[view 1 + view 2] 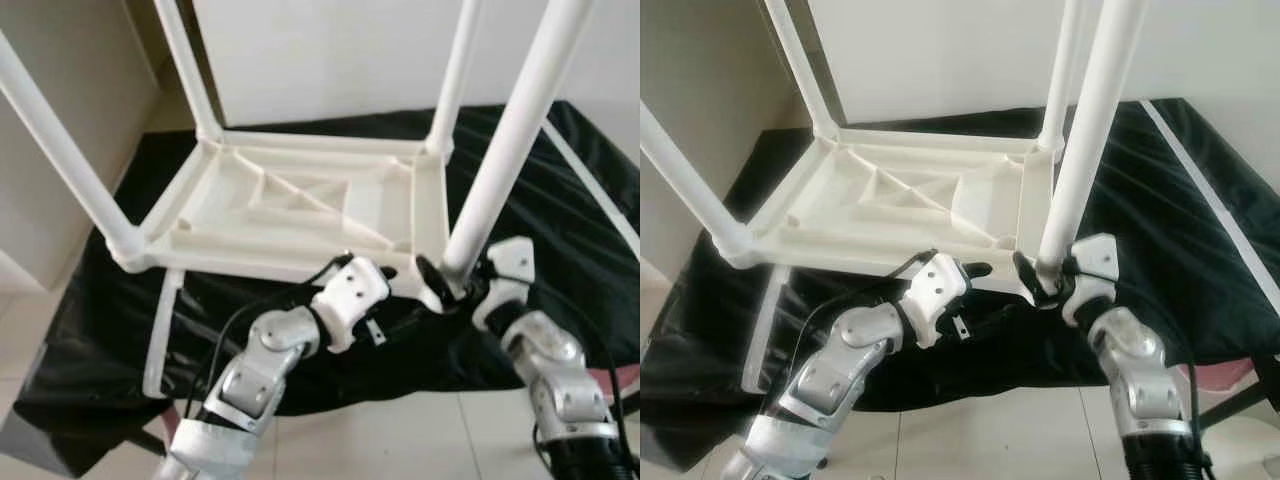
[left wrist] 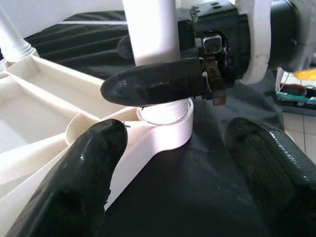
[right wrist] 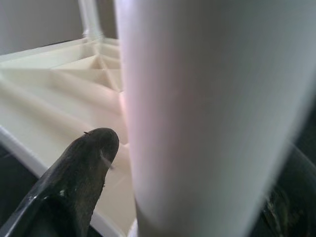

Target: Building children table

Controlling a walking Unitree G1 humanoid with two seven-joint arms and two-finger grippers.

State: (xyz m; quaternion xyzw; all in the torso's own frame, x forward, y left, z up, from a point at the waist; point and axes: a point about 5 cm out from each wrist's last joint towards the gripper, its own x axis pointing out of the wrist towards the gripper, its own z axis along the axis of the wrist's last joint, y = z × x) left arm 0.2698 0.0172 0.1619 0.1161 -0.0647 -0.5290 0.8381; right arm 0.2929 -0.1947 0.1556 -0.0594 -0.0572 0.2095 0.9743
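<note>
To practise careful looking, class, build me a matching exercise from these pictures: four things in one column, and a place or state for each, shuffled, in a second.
Things
1. white plastic tabletop
2. black cloth
3. right gripper
4. left gripper

Places or states
A. spread on the work surface under the table
B. open around the base of the near white leg
C. lying upside down, legs pointing up
D. open, at the tabletop's near corner

Pairs: 1-C, 2-A, 3-B, 4-D

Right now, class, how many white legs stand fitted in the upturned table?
4: near right leg at the right end effector, near left, far left, far right.
</note>
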